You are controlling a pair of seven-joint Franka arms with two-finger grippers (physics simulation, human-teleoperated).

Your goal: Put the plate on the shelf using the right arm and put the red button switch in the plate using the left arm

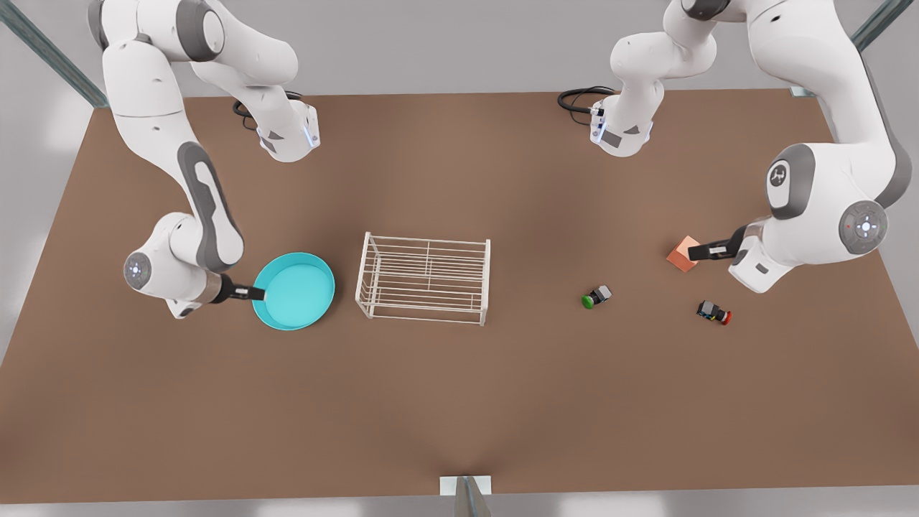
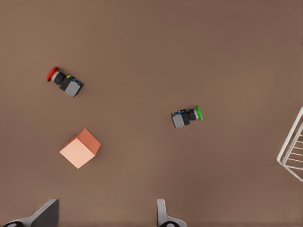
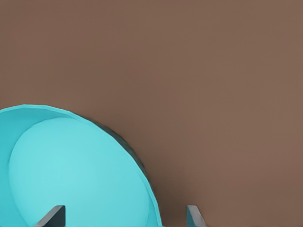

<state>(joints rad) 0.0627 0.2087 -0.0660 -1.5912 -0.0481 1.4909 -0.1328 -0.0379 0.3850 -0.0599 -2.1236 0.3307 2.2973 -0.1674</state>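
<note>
Brown table (image 1: 459, 402), red button switch (image 1: 714, 311) on its side, cap toward front view's right, both jaws open, empty

front view: high overhead, facing straight down on the whole table (image 1: 459, 402), both arms at its far edge. left wrist view: looks down, moderately near, over the red button switch (image 2: 65, 81), orange cube (image 2: 80, 148) and green switch (image 2: 186, 116), all shared with the front view. right wrist view: close above the plate (image 3: 71, 175), also shared.
</note>
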